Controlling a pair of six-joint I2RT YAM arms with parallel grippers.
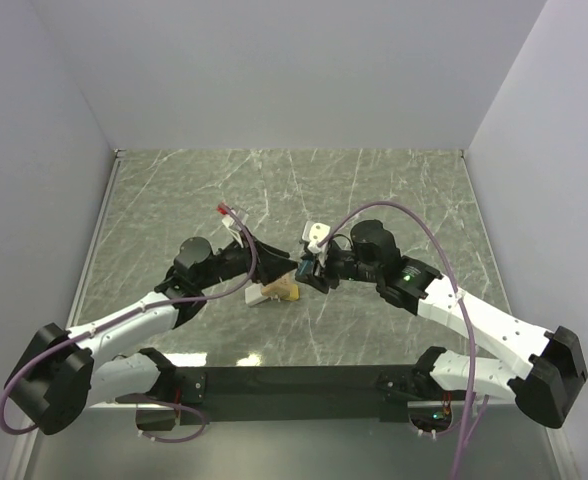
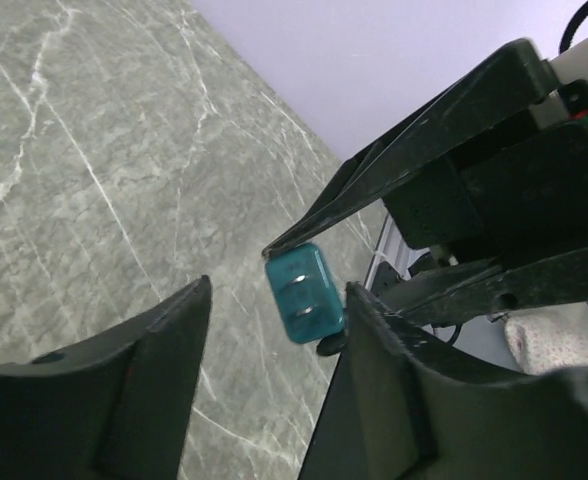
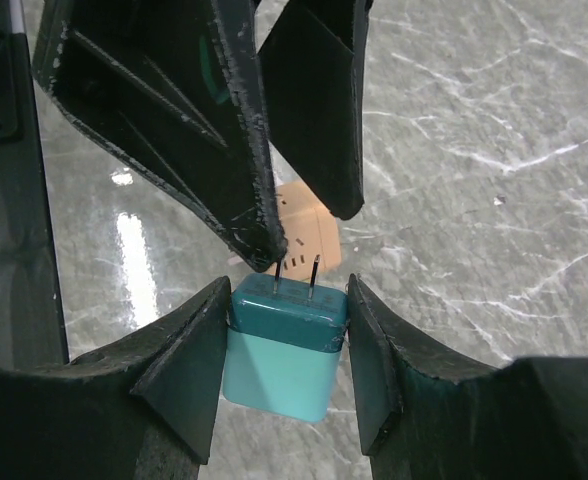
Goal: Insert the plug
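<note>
- The table (image 1: 394, 190) is grey-green stone with pale veins. Plain pale walls (image 1: 274, 70) close it in on the left, right and far sides.
- The right wrist's white camera mount shows just beyond the spot where the two arms meet. Further left, a small red-tipped connector (image 1: 222, 210) sits up on the left arm near its wrist.
- A purple cable (image 1: 414, 225) loops over the right arm, clear of the fingers.
- A tan socket block (image 3: 309, 235) lies flat on the table below the meeting point. From the right wrist it shows between the other arm's black fingers, and a few slots seem to be visible on its face, though most of it is hidden.
- The right gripper (image 3: 286, 296) pinches the teal plug (image 3: 284, 350) by its two sides, and the plug is held off the table. Its two metal prongs point away from the wrist, toward the tan socket block.
- The left gripper (image 2: 279, 295) comes in from the opposite side with its fingers spread and nothing held. The plug's pronged face sits at its fingertips, close to one finger. One tip is very near a prong, but I cannot tell whether they touch.
</note>
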